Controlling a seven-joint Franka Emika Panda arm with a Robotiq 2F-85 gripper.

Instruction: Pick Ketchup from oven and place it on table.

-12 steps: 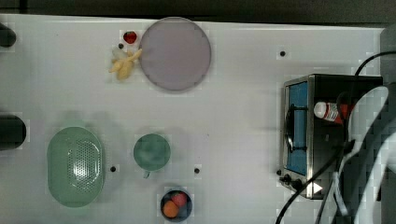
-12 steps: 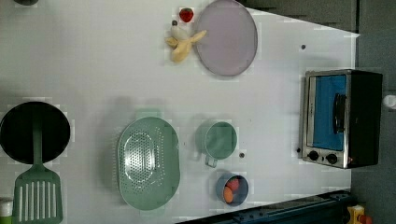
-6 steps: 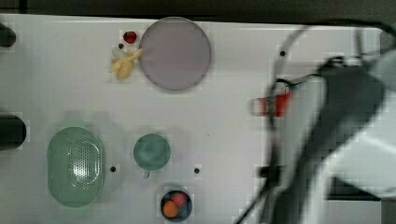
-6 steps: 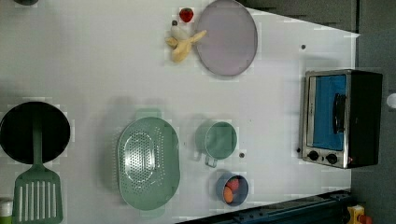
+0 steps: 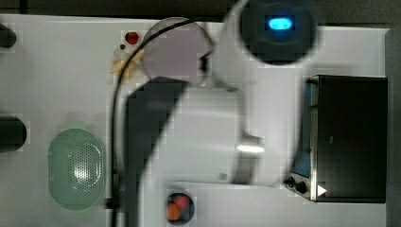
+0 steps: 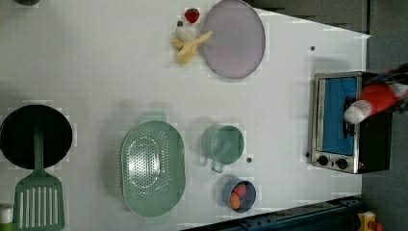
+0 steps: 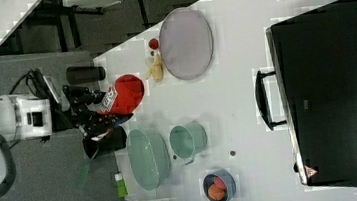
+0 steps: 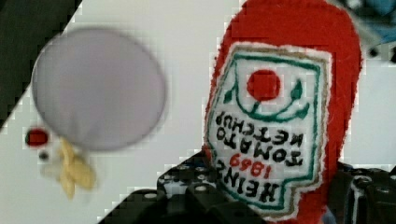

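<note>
Lying level in the hand [image 7: 99, 118], Ketchup [image 7: 122, 101] points cap-first toward the plate [image 7: 186, 43].

The arm [image 5: 203, 137] has bulky white rounded shells with dark grey sections, one round joint cap [image 5: 279, 26] glowing blue, and a black cable [image 5: 113, 118] alongside. Its wrist hardware is black.

Light: bright, even, soft shadows on the white table [image 6: 96, 72] | Blur: robot arm [image 5: 198, 137] smeared and out of focus in top view | Glare: blue glow on arm | Wrist view: plate [image 8: 98, 88] soft, ketchup bottle [image 8: 280, 116] sharper | All blocky
</note>
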